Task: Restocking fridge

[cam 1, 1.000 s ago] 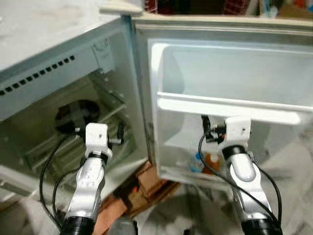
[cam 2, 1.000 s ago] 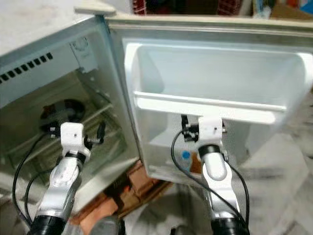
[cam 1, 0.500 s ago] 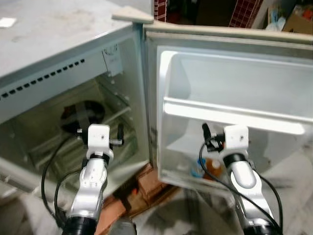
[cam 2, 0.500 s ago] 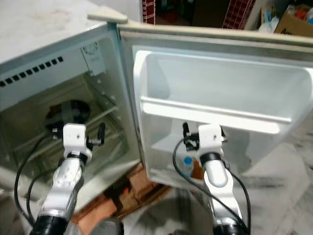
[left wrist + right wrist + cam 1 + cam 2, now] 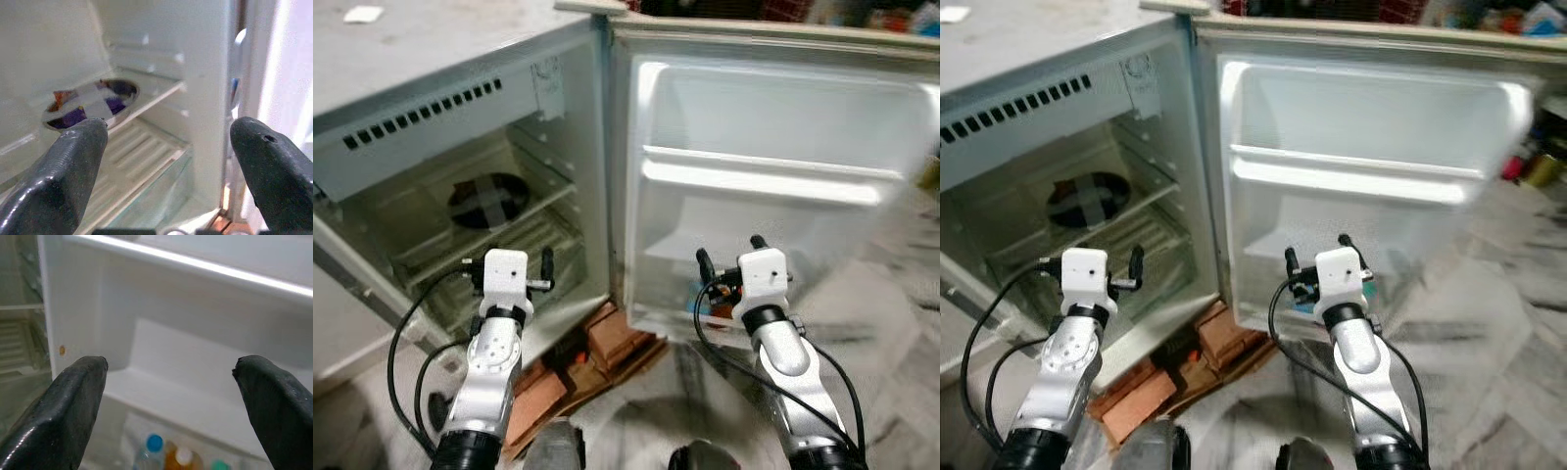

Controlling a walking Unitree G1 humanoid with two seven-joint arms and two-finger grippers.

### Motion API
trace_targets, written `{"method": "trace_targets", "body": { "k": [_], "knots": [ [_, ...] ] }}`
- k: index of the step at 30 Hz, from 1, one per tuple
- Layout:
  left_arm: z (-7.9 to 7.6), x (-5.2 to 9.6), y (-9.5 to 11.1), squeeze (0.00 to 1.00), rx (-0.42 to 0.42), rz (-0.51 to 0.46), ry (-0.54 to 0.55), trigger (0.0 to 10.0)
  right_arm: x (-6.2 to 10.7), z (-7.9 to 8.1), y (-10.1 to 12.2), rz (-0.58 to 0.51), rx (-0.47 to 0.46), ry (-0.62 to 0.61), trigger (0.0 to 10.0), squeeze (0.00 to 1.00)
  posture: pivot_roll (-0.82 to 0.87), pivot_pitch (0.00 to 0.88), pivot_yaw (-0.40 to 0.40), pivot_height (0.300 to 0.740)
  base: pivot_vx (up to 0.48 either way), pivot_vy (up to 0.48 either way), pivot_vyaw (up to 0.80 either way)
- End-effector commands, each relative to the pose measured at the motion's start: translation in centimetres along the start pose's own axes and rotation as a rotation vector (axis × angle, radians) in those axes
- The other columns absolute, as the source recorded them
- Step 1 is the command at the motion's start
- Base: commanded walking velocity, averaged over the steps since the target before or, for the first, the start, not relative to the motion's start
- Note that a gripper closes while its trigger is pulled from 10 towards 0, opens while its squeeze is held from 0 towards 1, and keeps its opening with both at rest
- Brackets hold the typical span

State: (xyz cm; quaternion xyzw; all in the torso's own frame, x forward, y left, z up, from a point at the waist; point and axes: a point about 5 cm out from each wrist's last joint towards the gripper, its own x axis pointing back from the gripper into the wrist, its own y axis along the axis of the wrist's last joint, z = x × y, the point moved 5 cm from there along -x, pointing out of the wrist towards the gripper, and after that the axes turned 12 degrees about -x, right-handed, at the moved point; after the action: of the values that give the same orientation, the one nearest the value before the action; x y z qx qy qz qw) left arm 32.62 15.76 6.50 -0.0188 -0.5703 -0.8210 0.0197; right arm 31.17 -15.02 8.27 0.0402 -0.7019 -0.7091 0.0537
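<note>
Backed off since a second ago, I see more floor before the open fridge [image 5: 460, 127]; its door [image 5: 1371, 186] holds bottles [image 5: 155, 446] low down (blurred). My left gripper [image 5: 166, 147] and right gripper [image 5: 168, 387] both gape wide, empty.

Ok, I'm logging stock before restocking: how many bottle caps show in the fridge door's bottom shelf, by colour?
Blue cap: 1
White cap: 1
Teal cap: 1
Total: 3
</note>
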Motion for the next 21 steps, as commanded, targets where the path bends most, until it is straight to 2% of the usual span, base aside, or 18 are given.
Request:
{"method": "trace_targets", "body": {
  "k": [1, 16, 19, 21],
  "knots": [
    [-0.2, 0.1, -0.1, 0.00, 0.000, 0.001, -0.001, 10.0, -0.3, 0.0, 0.4, -0.015, 0.005, 0.001, 10.0, 0.00, -0.03, 0.000, 0.032, 0.740, 0.000, -0.480, 0.00],
    [-0.7, -0.2, 0.3, 0.00, -0.003, -0.014, -0.019, 10.0, -0.7, 0.4, 0.8, -0.041, 0.020, 0.024, 10.0, 0.00, -0.03, 0.000, 0.036, 0.740, 0.000, -0.480, 0.00],
    [-0.8, -0.2, 0.3, 0.00, -0.005, -0.015, -0.025, 10.0, -0.8, 0.7, 1.4, -0.067, 0.003, 0.041, 10.0, 0.00, -0.03, 0.000, 0.035, 0.740, 0.000, -0.480, 0.00],
    [-0.8, -0.3, 0.3, 0.00, -0.007, -0.017, -0.027, 10.0, -0.8, 1.3, 1.7, -0.085, 0.037, 0.076, 10.0, 0.00, -0.03, 0.000, 0.035, 0.740, 0.000, -0.480, 0.00]
  ]
}}
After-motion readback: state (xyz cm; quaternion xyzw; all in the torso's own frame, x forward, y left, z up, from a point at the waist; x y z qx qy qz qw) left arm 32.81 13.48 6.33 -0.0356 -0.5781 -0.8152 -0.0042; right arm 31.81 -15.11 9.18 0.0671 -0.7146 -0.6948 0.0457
